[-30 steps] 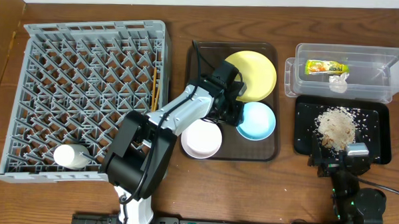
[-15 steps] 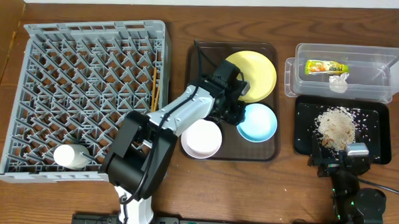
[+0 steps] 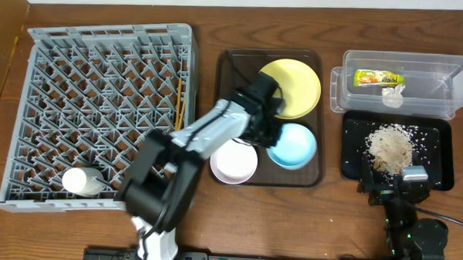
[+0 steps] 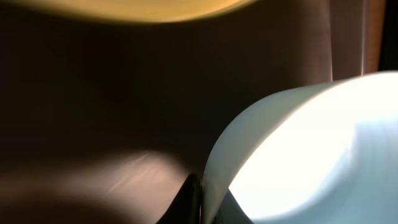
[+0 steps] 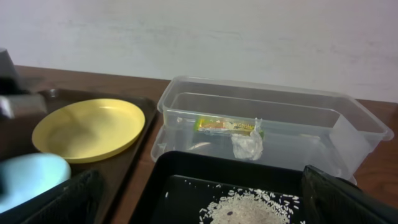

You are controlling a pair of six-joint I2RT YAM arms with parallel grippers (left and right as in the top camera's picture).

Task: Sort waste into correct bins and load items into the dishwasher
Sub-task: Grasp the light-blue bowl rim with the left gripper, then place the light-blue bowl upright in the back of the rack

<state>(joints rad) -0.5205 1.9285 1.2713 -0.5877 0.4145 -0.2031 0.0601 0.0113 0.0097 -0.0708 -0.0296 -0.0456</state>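
The light-blue bowl (image 3: pixel 294 145) lay in the near right part of the dark brown serving tray (image 3: pixel 311 179), just below the yellow plate (image 3: pixel 295 84) and just beside the white bowl (image 3: pixel 233 162). It was small and round, a pale, smooth blue with a plain inside. In my left wrist view its rim (image 4: pixel 292 143) filled the right side as a bright, blurred curve, thin at the edge.

My left claw (image 3: pixel 270 136) was clamped on that rim at the bowl's left side, one dark finger (image 4: pixel 188 198) outside the wall and the other inside, with the edge pinched between them. I could not tell whether the bowl's base rested flat on the tray.

My right claw (image 5: pixel 200 183) hung over the near end of the black tray (image 3: pixel 440 172) with its fingers wide apart and nothing between them. Rice scraps (image 3: pixel 391 145) were heaped in that tray. Behind it, the clear tub (image 3: pixel 419 63) held the green-yellow wrapper (image 3: pixel 378 77) and the crumpled tissue (image 3: pixel 392 95).

Off to the left, the grey dish rack (image 3: pixel 102 87) held the white cup (image 3: pixel 81 180) at its near corner and the chopsticks (image 3: pixel 181 105) along its right side.
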